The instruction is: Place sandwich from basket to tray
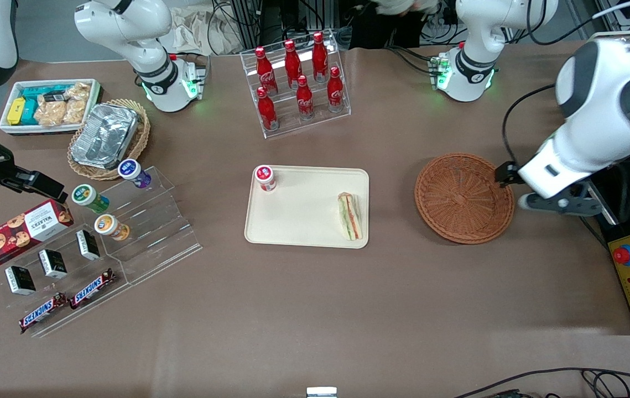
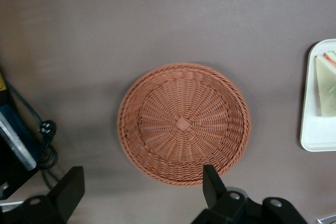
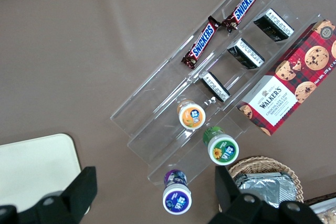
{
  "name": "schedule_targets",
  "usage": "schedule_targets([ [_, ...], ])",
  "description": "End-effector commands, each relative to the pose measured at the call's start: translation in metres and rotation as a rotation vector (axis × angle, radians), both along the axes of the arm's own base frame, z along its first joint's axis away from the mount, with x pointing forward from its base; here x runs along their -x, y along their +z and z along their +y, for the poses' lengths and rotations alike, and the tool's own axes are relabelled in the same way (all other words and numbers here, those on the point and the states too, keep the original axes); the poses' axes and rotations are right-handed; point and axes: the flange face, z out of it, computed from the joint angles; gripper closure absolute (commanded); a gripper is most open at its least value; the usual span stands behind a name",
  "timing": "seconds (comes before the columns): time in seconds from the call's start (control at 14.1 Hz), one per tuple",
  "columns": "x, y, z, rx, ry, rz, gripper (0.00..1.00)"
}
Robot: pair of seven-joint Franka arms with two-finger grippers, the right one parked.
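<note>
The sandwich lies in the cream tray at the edge nearest the wicker basket, with a red-capped jar at a tray corner. The hand hovers above the basket's rim, fingers spread wide, holding nothing.

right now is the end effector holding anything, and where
Nothing. The end effector is open and empty above the basket; the sandwich lies on the tray.

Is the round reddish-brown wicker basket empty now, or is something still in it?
Empty: the round reddish-brown wicker basket shows only bare weave. The triangular sandwich lies on the cream rectangular tray. The open gripper hovers above the basket.
</note>
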Motion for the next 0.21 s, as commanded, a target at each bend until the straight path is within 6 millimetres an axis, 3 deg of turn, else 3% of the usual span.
schedule_targets([
  [0.0,0.007,0.019,0.023,-0.001,0.039,0.003,0.0],
  [0.14,0.008,0.033,0.036,-0.002,0.049,0.021,0.0],
])
